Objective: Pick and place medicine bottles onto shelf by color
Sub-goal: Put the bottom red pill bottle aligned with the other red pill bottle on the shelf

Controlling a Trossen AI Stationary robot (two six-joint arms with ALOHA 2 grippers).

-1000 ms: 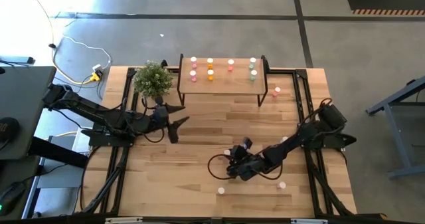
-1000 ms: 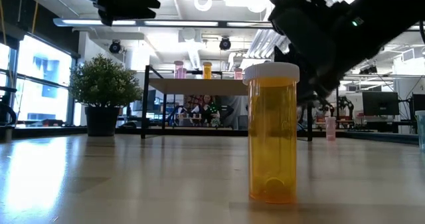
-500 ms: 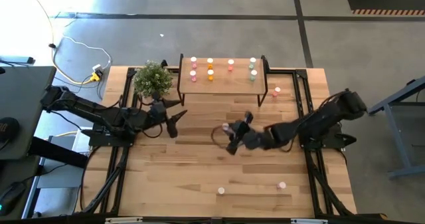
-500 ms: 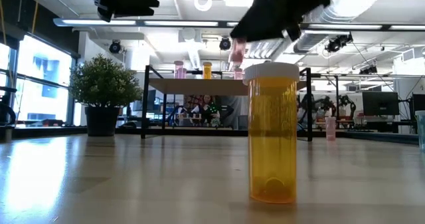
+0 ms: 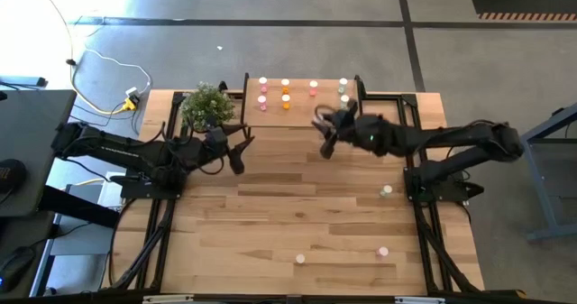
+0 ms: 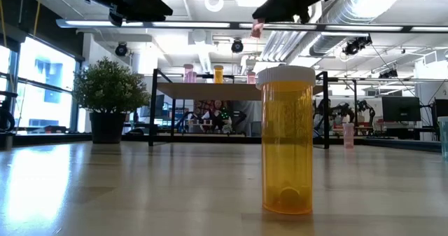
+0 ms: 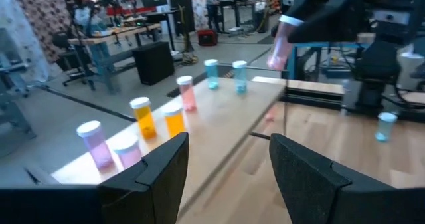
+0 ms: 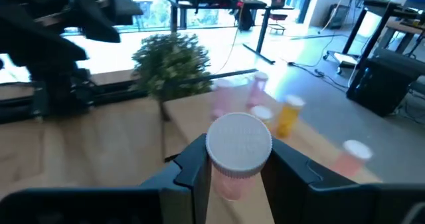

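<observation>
My right gripper point(image 5: 325, 133) hovers over the table just in front of the shelf point(image 5: 306, 115), shut on a pink medicine bottle point(image 8: 238, 151) with a white cap. The left wrist view shows that bottle point(image 7: 282, 41) above the shelf's near corner. The light-wood shelf on black legs carries pink, orange and pale green bottles in two rows. Loose bottles stand on the tabletop: pink point(image 5: 376, 122), pale green point(image 5: 387, 190), pink point(image 5: 383, 251) and orange point(image 6: 287, 141). My left gripper point(image 5: 242, 151) is open and empty beside the plant point(image 5: 208, 105). My right gripper pinches the pink bottle between its two fingers point(image 8: 192, 164), on the pink body just below the white cap point(image 8: 229, 181). The bottle is lifted clear of the table. In the left wrist view it hangs tilted below the fingers, cap uppermost.
A green potted plant stands at the shelf's left end, close to my left gripper. Black metal frame rails run along the table's left and right sides. Bare wood planks stretch across the table's middle and near part. A person shows in the room beyond the table.
My right gripper has risen from the table's near part and swung toward the far edge, up to the front of the shelf, carrying the pink bottle clear of the table. My left gripper has shifted a little toward the far edge.
</observation>
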